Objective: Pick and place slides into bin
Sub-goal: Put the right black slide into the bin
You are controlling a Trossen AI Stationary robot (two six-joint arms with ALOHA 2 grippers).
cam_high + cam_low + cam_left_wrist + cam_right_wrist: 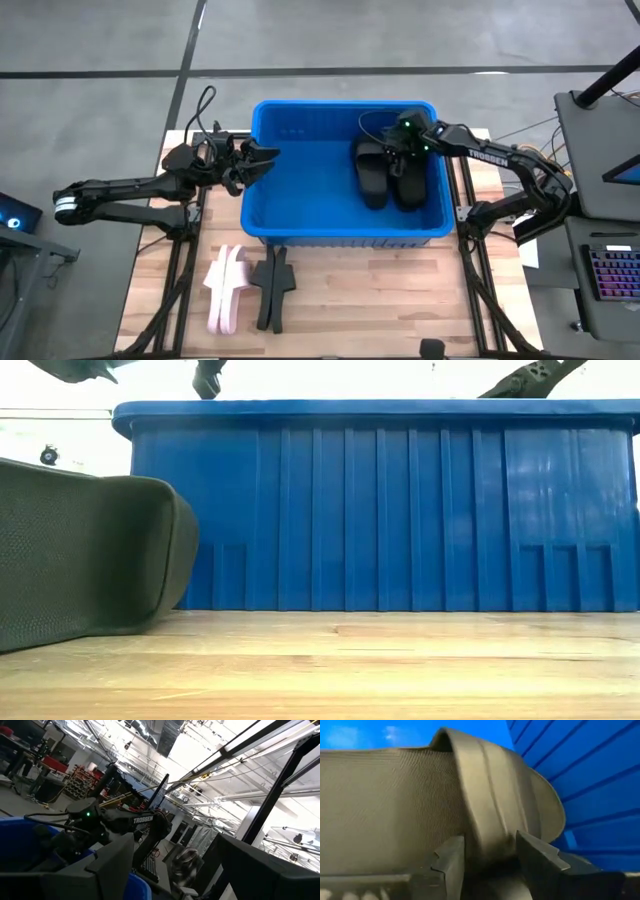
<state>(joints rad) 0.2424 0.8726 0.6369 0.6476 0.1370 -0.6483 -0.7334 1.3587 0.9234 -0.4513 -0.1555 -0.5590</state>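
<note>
While two black slides (388, 172) lie inside the bin (300, 175) by its right wall, the right gripper (490, 852) is seen parted around one strap, clamping nothing firmly. A pink pair (226, 288) and black pair (273, 288) wait near the table's (400, 300) front edge. Light, flexible, grippy rubber is judged; the strap seems best taken. Over the bin's left rim, the left gripper (262, 160) hangs open, empty.

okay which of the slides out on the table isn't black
The pale pink slide, lying on the table in front of the bin's left corner. The slide right beside it is black.
</note>
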